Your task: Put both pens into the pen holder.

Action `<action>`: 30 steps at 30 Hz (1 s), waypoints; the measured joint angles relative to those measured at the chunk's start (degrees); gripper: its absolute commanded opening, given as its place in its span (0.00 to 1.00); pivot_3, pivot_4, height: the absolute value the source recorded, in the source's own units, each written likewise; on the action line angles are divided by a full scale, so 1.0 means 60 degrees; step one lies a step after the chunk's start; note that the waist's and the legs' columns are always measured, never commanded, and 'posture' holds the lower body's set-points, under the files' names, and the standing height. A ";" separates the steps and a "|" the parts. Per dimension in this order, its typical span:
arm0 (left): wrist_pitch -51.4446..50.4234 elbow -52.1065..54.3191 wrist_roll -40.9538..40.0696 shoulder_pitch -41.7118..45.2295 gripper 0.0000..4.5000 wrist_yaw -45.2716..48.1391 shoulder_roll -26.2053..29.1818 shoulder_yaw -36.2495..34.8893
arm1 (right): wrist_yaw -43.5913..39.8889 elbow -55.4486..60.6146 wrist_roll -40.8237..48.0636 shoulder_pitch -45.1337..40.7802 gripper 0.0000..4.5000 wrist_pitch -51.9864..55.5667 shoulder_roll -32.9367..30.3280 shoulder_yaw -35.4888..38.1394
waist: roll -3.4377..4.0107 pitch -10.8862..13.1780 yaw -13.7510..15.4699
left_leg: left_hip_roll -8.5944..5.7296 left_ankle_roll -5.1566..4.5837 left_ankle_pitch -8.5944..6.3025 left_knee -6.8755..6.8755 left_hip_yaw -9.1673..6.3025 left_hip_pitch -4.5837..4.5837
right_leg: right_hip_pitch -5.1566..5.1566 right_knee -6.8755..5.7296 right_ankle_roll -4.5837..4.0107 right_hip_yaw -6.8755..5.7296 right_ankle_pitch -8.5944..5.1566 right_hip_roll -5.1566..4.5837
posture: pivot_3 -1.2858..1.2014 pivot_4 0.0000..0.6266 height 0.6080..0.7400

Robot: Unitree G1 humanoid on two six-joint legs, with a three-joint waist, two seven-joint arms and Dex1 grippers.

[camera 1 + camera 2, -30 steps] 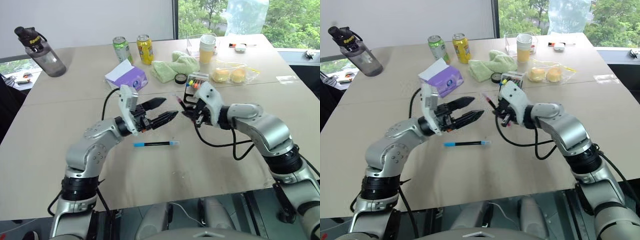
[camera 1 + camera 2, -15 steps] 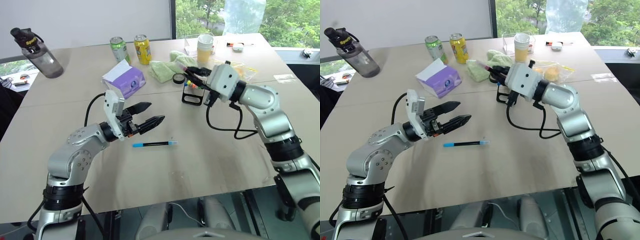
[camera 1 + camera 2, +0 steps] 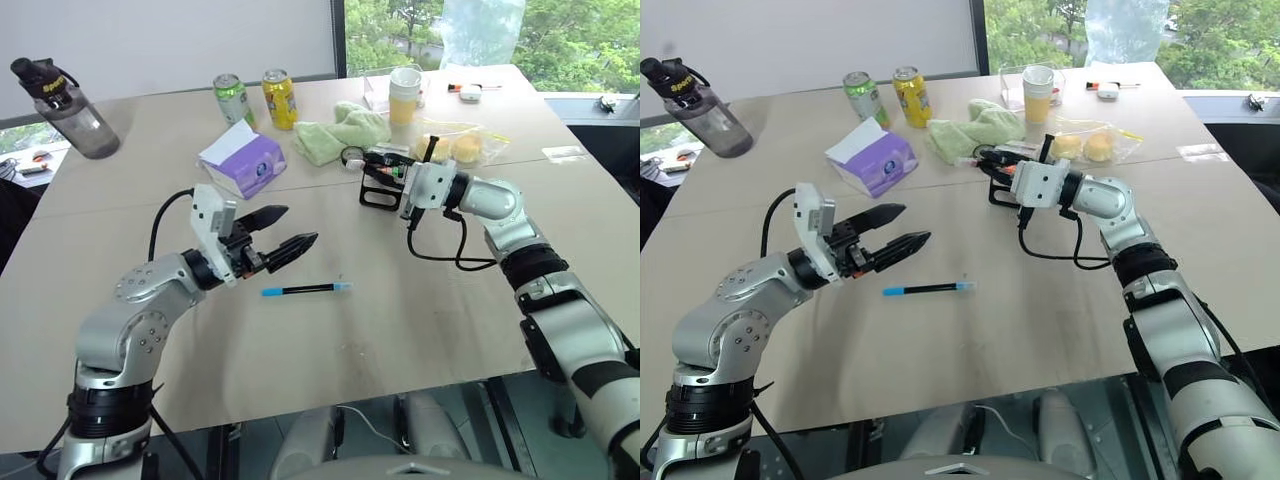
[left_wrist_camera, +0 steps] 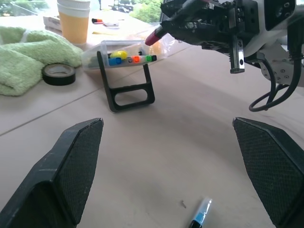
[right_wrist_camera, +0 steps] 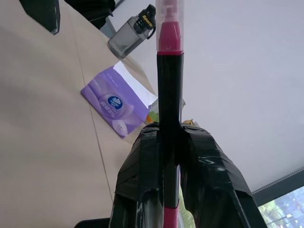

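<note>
A black pen with light-blue ends lies flat on the table, just beyond my left gripper, which hovers open and empty above the tabletop. My right gripper is shut on the black pen with the magenta-pink end. That pen is held roughly level, pointing left, close above the pen holder. The holder is a small black stand with a clear front, colourful marker caps and a loop base. I cannot tell if the pen touches the holder.
Behind the holder lie a black tape roll and a green towel. A purple tissue box, two cans, a water bottle, a cup and a bag of buns stand further back.
My right gripper has carried the pink-ended pen from the middle of the table up and away to the pen holder, rolling its wrist. The left gripper drifted slightly left. The blue-ended pen stayed put.
</note>
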State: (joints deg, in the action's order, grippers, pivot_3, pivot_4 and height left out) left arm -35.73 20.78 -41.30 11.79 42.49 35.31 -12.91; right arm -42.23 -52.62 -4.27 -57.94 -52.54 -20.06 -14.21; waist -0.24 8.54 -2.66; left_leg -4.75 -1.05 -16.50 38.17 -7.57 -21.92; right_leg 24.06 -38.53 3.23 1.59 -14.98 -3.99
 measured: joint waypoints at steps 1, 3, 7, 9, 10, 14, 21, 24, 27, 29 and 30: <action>-0.0001 0.0034 -0.0011 -0.0001 1.00 -0.0012 0.0014 -0.0016 | 0.0007 -0.0196 -0.0016 -0.0097 0.01 -0.0142 0.0053 0.0006 | 0.0000 0.0000 0.0000 | 0.0000 0.0000 0.0000 0.0000 0.0000 0.0002 | -0.0001 -0.0001 0.0000 0.0000 0.0000 0.0000 | 0.52 0.24 1.00; -0.0010 0.0070 -0.0028 -0.0009 1.00 -0.0038 0.0020 -0.0017 | 0.0056 -0.0692 -0.0066 -0.0320 0.01 -0.0404 0.0191 0.0014 | 0.0000 0.0000 0.0004 | 0.0000 0.0000 0.0000 0.0001 0.0000 0.0002 | -0.0002 -0.0001 0.0000 0.0000 0.0000 0.0000 | 0.52 0.24 1.00; -0.0018 0.0074 -0.0086 -0.0017 1.00 -0.0047 0.0067 -0.0019 | 0.0417 -0.1541 -0.0214 -0.0689 0.01 -0.0538 0.0450 0.0153 | 0.0000 0.0000 0.0009 | 0.0000 0.0000 0.0000 0.0000 -0.0001 0.0001 | -0.0002 -0.0001 0.0000 -0.0001 0.0000 0.0001 | 0.52 0.24 1.00; -0.0022 0.0073 -0.0088 -0.0016 1.00 -0.0047 0.0072 -0.0019 | 0.0618 -0.1925 -0.0275 -0.0844 0.01 -0.0465 0.0509 0.0255 | 0.0001 0.0000 0.0010 | -0.0001 0.0000 0.0000 0.0001 0.0000 0.0001 | -0.0002 -0.0002 0.0000 0.0000 0.0000 0.0002 | 0.52 0.24 1.00; -0.0023 0.0072 -0.0090 -0.0015 1.00 -0.0047 0.0073 -0.0019 | 0.0749 -0.2126 -0.0332 -0.0929 0.01 -0.0410 0.0514 0.0282 | 0.0001 0.0000 0.0010 | -0.0001 0.0000 0.0000 0.0001 0.0000 0.0001 | -0.0002 -0.0002 0.0000 0.0000 0.0000 0.0002 | 0.52 0.24 1.00; -0.0022 0.0072 -0.0089 -0.0015 1.00 -0.0062 0.0075 -0.0019 | 0.1260 -0.2737 -0.0613 -0.1101 0.01 -0.0207 0.0487 0.0372 | 0.0001 0.0001 0.0005 | -0.0001 0.0001 0.0001 0.0001 0.0000 0.0000 | 0.0000 -0.0002 -0.0001 0.0001 0.0000 0.0002 | 0.52 0.24 1.00; -0.0021 0.0072 -0.0092 -0.0014 1.00 -0.0061 0.0175 -0.0029 | 0.1291 -0.3173 -0.0919 -0.1194 0.01 0.0147 0.0527 0.0377 | 0.0001 0.0001 -0.0067 | 0.0000 0.0001 0.0001 0.0000 0.0003 0.0001 | 0.0000 -0.0005 0.0000 0.0004 0.0000 0.0002 | 0.52 0.24 1.00; -0.0019 0.0072 -0.0092 -0.0014 1.00 -0.0060 0.0217 -0.0072 | 0.1345 -0.3257 -0.1011 -0.1195 0.01 0.0188 0.0535 0.0379 | 0.0001 0.0001 -0.0127 | -0.0001 0.0001 0.0001 0.0001 0.0002 0.0001 | -0.0001 -0.0005 0.0000 0.0003 0.0000 0.0001 | 0.52 0.24 1.00; -0.0016 0.0072 -0.0091 -0.0014 1.00 -0.0074 0.0216 -0.0075 | 0.1671 -0.3360 -0.1221 -0.1228 0.24 0.0422 0.0521 0.0382 | 0.0001 0.0001 -0.0186 | -0.0001 0.0001 0.0001 0.0001 0.0002 0.0002 | -0.0001 -0.0007 0.0000 0.0003 0.0000 0.0002 | 0.52 0.24 1.00; -0.0014 0.0072 -0.0091 -0.0014 1.00 -0.0085 0.0209 -0.0075 | 0.1878 -0.3440 -0.1378 -0.1261 0.41 0.0607 0.0496 0.0381 | 0.0001 0.0001 -0.0203 | -0.0001 0.0001 0.0001 0.0001 0.0002 0.0002 | -0.0001 -0.0008 0.0000 0.0004 0.0000 0.0002 | 0.52 0.24 1.00; -0.0014 0.0072 -0.0091 -0.0014 1.00 -0.0092 0.0204 -0.0074 | 0.1963 -0.3475 -0.1449 -0.1266 0.52 0.0661 0.0484 0.0381 | 0.0001 0.0001 -0.0210 | -0.0001 0.0001 0.0001 0.0001 0.0002 0.0002 | 0.0000 -0.0007 0.0000 0.0005 0.0000 0.0002 | 0.52 0.24 1.00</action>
State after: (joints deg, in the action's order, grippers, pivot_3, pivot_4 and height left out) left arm -35.81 21.21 -41.84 11.71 41.93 36.53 -13.36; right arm -30.45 -73.47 -12.96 -65.54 -48.57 -17.15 -11.92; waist -0.23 8.54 -3.92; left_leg -4.75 -1.04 -16.50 38.18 -7.56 -21.91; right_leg 24.06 -38.57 3.23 1.62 -14.98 -3.97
